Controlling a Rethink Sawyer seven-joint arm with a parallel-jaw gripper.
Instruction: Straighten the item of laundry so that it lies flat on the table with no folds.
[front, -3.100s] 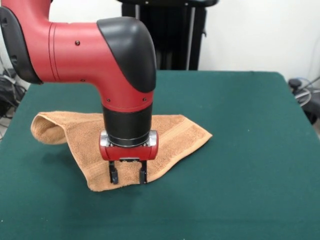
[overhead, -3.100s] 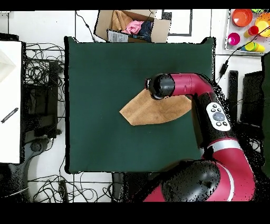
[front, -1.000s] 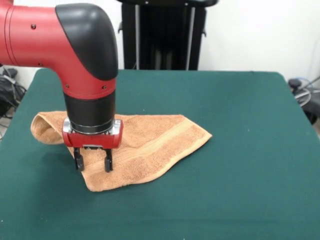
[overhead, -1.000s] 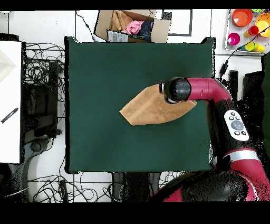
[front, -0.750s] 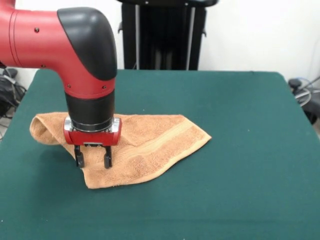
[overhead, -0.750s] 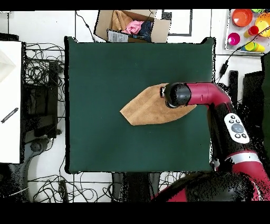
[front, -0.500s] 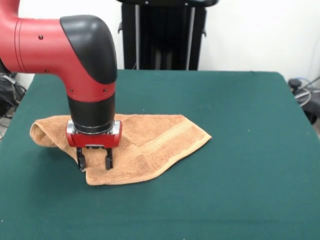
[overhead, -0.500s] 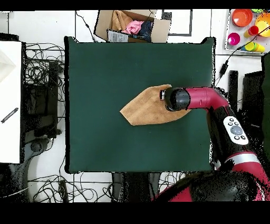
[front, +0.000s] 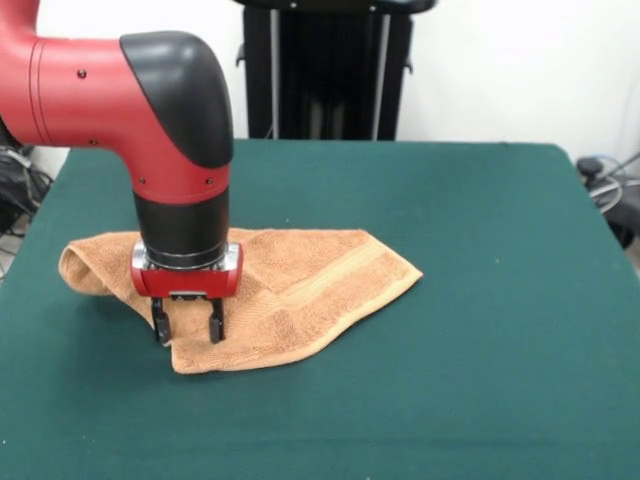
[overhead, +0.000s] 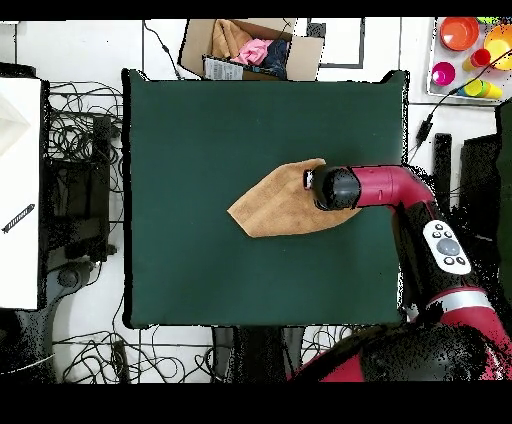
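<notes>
The orange-tan towel (front: 300, 285) lies folded into a rough triangle on the left half of the green table (front: 480, 300), with a rolled-over lobe at its far left end. My gripper (front: 187, 332) points straight down at the towel's near-left edge. It is open: one finger (front: 215, 326) is over the cloth, the other by the edge. In the overhead view the arm's wrist (overhead: 335, 187) covers the right part of the towel (overhead: 272, 203) on the table (overhead: 200, 130), and the fingers are hidden.
A black stand (front: 325, 70) rises behind the table's far edge. In the overhead view a cardboard box of clothes (overhead: 250, 48) sits beyond the table, coloured cups and bowls (overhead: 470, 50) at one corner, a white surface (overhead: 18, 190) and cables at the left.
In the front view the gripper has moved left along the towel's near edge and come down slightly, staying open. The towel's left part has shifted a little; nothing was gripped.
</notes>
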